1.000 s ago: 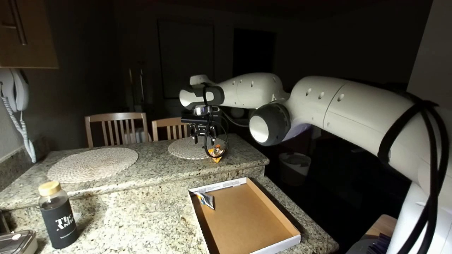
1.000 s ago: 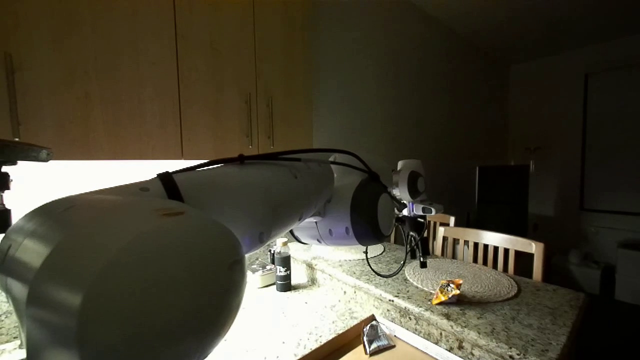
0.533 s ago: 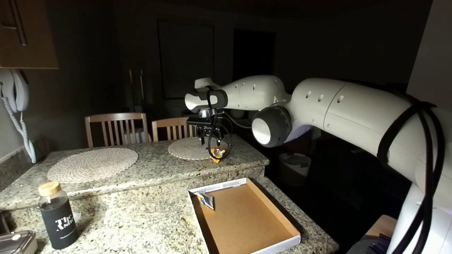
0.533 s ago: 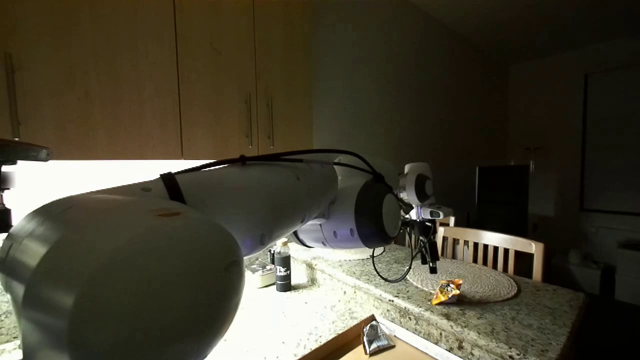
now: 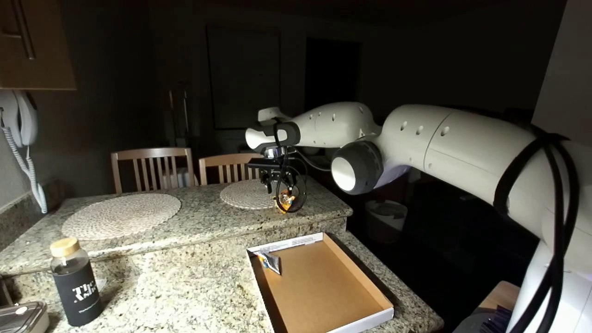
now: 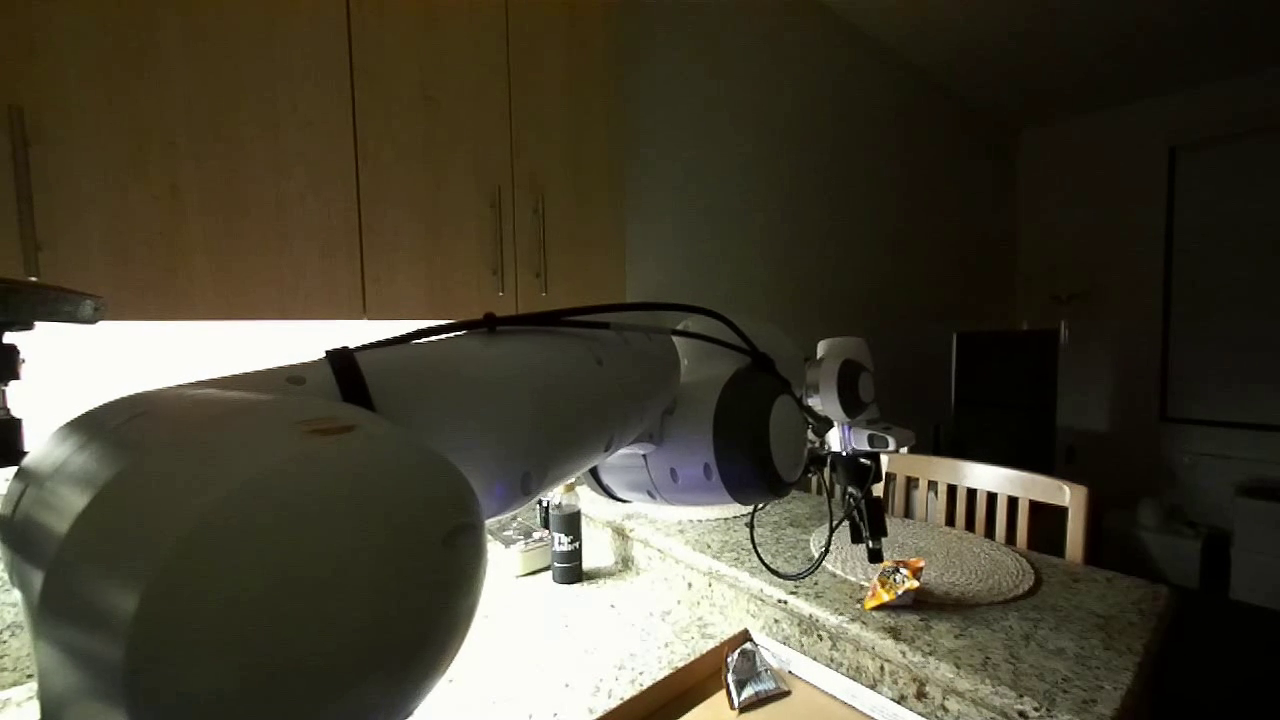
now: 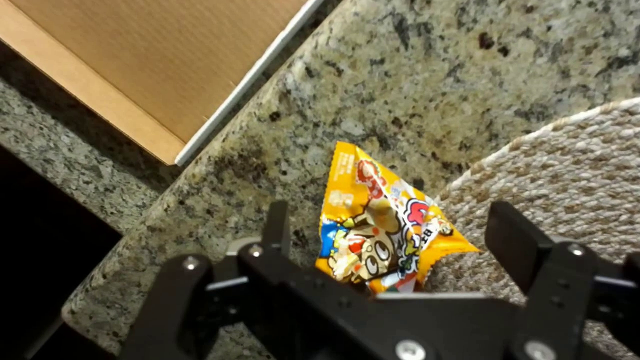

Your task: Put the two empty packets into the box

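In an exterior view the box (image 5: 323, 286) is lying nearest, a silvery packet (image 5: 272, 262) resting inside, a bottle (image 5: 77, 289) standing well apart. Beyond, a cable loop (image 5: 305, 189) is hanging before the yellow-orange packet (image 7: 380, 222), lying crumpled and cartoon-printed on the raised worktop (image 5: 199, 217), overlapping a woven placemat (image 7: 565, 185). The end effector (image 7: 394, 227) is hovering just above, jaws standing apart. Chairs (image 5: 152, 154) are standing behind.

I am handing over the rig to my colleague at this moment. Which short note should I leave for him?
Gripper: open, holding nothing, above the orange packet.
Orange packet: on the raised counter, one side overlapping the edge of the placemat.
Silver packet: inside the box, near a corner.
Done: one packet is in the box.
Left: grasp the orange packet and put it in the box.
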You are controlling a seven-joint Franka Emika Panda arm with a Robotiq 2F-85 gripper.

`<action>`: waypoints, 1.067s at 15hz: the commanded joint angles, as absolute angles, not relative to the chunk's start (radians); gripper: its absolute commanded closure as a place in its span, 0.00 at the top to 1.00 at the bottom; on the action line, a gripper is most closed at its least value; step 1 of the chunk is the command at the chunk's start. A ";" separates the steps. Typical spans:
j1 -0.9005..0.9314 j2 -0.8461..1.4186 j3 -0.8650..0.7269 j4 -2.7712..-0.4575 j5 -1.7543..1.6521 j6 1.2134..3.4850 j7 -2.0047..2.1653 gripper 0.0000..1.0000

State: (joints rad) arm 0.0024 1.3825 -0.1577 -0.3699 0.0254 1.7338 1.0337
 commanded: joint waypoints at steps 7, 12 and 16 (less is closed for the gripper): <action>-0.034 1.416 -0.137 -0.382 0.011 1.863 1.199 1.00; -0.034 1.441 -0.147 -0.386 0.000 1.892 1.282 1.00; -0.038 1.454 -0.145 -0.394 -0.003 1.853 1.309 0.59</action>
State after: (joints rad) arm -0.0325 1.4578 -0.1508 -0.3706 0.0178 1.8671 1.2680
